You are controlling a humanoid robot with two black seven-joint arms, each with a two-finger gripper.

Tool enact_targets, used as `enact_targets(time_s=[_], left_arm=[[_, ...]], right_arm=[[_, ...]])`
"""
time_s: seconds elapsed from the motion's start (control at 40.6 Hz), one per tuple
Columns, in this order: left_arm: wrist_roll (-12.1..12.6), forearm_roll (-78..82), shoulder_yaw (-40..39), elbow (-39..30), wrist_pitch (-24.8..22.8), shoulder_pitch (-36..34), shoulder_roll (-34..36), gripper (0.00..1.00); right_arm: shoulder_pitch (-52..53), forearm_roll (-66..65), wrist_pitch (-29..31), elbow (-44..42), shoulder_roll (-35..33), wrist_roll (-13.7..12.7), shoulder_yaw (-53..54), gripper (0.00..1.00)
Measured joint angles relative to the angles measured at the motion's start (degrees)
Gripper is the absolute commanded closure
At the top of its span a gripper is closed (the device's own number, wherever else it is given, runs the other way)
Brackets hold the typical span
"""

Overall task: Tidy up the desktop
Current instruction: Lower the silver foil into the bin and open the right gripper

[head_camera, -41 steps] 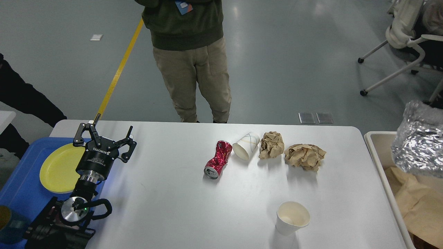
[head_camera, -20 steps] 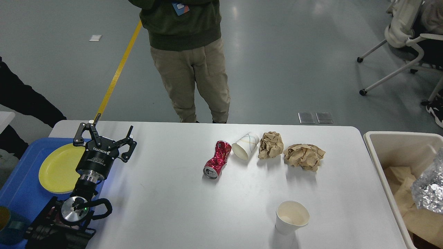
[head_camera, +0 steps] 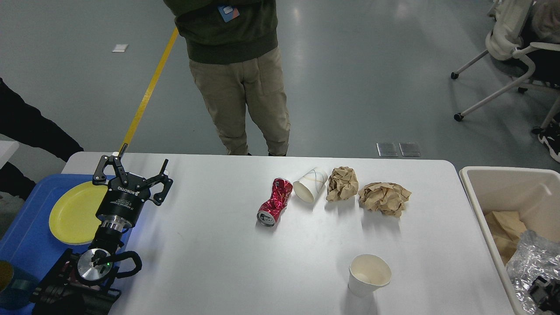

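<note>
One camera only, up in the robot's head, looking forward and down, near the white desktop [head_camera: 227, 262], grey floor [head_camera: 372, 65] farther away behind it

Right gripper [head_camera: 544, 292] dark, edge-cropped in beige bin [head_camera: 477, 192], jaws indistinguishable.

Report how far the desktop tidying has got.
Done: brown paper lies in the beige bin. In hand: foil, in the right gripper; the left gripper is open. Left on the desktop: red can, tipped cup, two paper wads, upright cup.
</note>
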Motion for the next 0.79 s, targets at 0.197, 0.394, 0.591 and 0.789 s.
enact_targets(time_s=[0.197, 0.394, 0.591, 0.789], left_arm=[[0.00, 0.00, 0.00, 0.00, 0.00, 0.00, 0.00, 0.04], [0.00, 0.00, 0.00, 0.00, 0.00, 0.00, 0.00, 0.04], [0.01, 0.00, 0.00, 0.00, 0.01, 0.00, 0.00, 0.04], [0.04, 0.00, 0.00, 0.00, 0.02, 0.00, 0.00, 0.04]], right_arm=[[-0.09, 0.00, -0.37, 0.00, 0.27, 0.00, 0.05, 0.85], [-0.08, 0.01, -5.01, -0.01, 0.50, 0.14, -0.09, 0.05], [0.50, 0.01, -7.53, 0.43, 0.57, 0.29, -0.10, 0.00], [2.64, -0.13, -7.18, 1.40, 0.22, 0.23, -0.03, 0.00]])
